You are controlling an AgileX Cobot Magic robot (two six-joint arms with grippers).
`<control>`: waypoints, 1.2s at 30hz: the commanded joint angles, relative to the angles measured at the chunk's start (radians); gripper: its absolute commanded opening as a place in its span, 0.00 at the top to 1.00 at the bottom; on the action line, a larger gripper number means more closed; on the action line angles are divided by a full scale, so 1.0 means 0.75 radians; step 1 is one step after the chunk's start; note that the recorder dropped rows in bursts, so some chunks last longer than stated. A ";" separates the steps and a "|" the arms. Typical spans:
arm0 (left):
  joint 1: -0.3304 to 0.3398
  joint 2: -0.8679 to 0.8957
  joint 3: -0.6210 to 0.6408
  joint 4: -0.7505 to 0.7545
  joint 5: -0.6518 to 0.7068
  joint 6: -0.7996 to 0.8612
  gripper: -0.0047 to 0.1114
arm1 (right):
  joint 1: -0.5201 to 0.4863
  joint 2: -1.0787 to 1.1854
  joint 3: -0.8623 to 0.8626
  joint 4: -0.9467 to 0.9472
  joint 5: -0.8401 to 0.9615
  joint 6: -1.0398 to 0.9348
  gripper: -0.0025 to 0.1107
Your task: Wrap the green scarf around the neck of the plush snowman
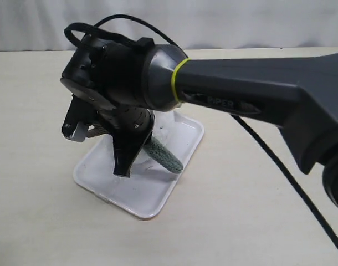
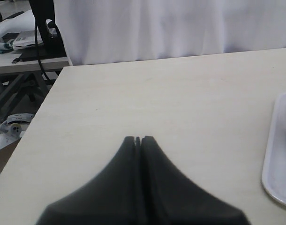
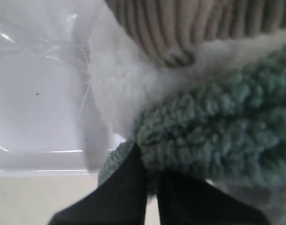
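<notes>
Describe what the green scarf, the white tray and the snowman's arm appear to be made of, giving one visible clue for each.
The green scarf looks like fuzzy knit yarn with a matte finish: looped, ribbed pile. The white tray is probably plastic, smooth and glossy: light glints on it and its rim is thin and rounded. The snowman's arm seems to be corduroy: parallel raised ridges.
</notes>
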 commanded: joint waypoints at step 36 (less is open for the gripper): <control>-0.010 -0.003 0.003 -0.003 -0.017 -0.003 0.96 | -0.123 0.017 -0.402 0.217 -0.325 0.390 0.94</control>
